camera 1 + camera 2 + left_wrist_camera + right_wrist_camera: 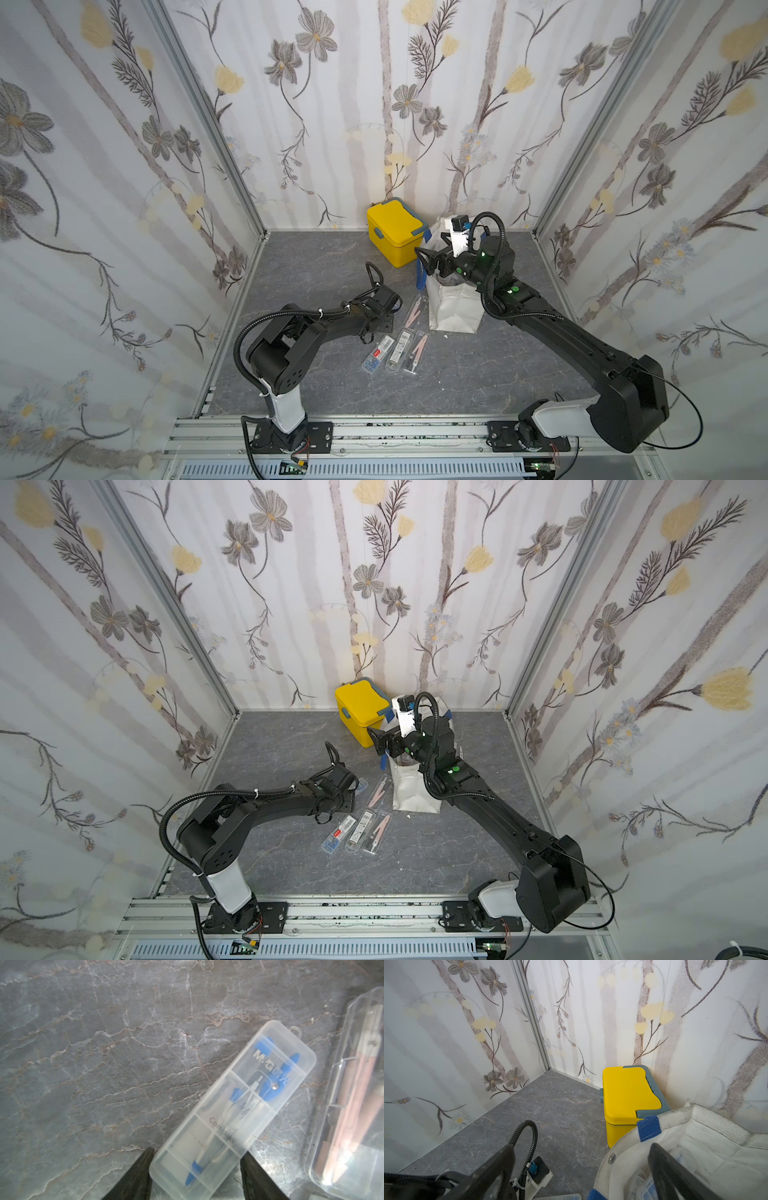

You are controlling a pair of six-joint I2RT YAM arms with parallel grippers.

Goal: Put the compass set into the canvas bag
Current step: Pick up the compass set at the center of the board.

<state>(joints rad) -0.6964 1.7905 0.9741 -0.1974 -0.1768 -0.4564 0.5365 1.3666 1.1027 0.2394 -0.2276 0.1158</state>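
Frosted plastic compass case (232,1109) with blue compass, on grey marbled tabletop (104,1064), apart from off-white canvas bag (685,1118); left gripper (197,1151) straddles its end askew, grip cannot be told; right gripper (582,1146) spread across bag rim; risk: slick case may pivot free.

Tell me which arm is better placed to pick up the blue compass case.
Left. The left gripper straddles the blue compass case; the right gripper stands open at the rim of the canvas bag.
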